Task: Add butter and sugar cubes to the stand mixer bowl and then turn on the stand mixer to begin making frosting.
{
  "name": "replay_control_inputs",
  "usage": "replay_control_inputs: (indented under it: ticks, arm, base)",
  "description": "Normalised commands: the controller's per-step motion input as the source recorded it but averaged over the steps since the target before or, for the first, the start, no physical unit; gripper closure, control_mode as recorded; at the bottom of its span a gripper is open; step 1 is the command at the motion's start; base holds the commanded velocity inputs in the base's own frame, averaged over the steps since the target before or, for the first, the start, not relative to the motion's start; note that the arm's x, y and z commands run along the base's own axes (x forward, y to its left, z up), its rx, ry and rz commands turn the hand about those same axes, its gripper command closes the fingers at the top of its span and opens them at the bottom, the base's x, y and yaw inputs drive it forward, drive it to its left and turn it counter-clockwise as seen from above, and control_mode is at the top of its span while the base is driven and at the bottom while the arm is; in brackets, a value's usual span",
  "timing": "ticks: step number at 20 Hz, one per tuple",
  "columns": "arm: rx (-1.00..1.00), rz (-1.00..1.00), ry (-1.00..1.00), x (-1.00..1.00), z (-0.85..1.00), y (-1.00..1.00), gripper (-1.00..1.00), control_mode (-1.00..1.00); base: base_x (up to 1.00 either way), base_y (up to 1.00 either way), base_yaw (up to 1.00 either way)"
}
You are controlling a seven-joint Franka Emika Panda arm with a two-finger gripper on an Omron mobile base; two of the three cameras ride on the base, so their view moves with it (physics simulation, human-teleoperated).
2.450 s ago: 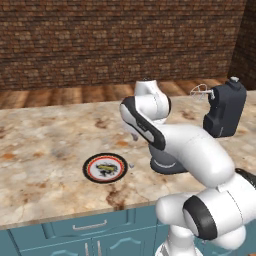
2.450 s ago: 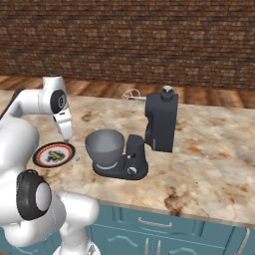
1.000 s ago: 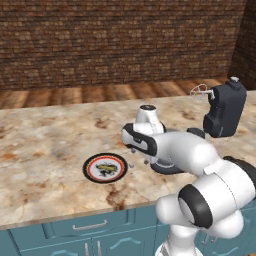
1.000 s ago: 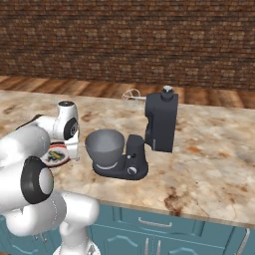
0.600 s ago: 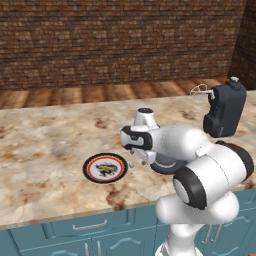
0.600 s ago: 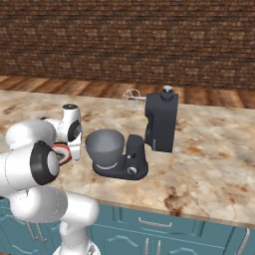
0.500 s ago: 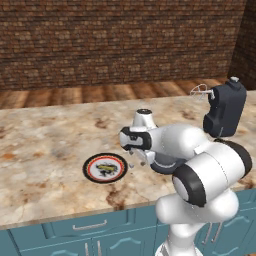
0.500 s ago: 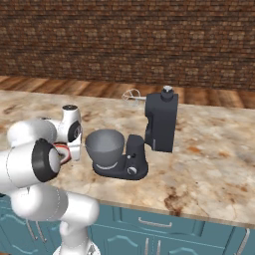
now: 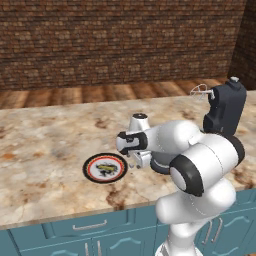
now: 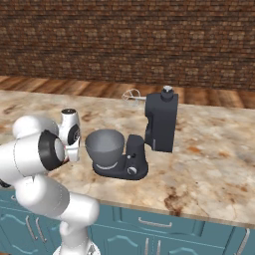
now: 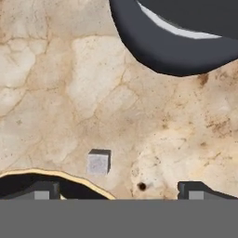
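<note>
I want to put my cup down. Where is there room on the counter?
Bare counter lies left of the plate, and more right of the stand mixer. It is crowded between plate and bowl, where the open gripper hangs over a small grey cube.

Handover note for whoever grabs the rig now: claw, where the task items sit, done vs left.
Claw: open, empty, low over the counter between the plate and the stand mixer bowl.
A sugar cube lies on the counter just ahead of the claw, beside the plate's rim.
Butter: something yellowish sits on the plate, too small to confirm.
Bowl is seated on the stand mixer, whose head is tilted back; nothing shows inside the bowl.
Done: nothing added.
Left: sugar cube and butter into the bowl, then switch the mixer on.
</note>
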Motion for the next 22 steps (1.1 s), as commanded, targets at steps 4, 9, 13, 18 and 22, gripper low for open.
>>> replay_control_inputs:
  ticks: [4, 9, 13, 18, 22]
  arm:
    - [0.0, -0.06, 0.0, 0.13, -0.13, 0.0, -1.0, -1.0]
    - [0.0, -0.04, 0.0, 0.14, -0.19, 0.0, -1.0, -1.0]
    - [0.0, -0.05, 0.03, 0.18, -0.25, 0.0, -1.0, -1.0]
    - [0.0, -0.04, 0.05, 0.22, -0.21, 0.01, -1.0, -1.0]
    - [0.0, -0.02, 0.07, 0.22, -0.2, 0.17, -1.0, -1.0]
  base:
    - [0.0, 0.0, 0.0]
    - [0.0, 0.0, 0.0]
    - [0.0, 0.0, 0.0]
    - [0.0, 0.0, 0.0]
    - [0.0, 0.0, 0.0]
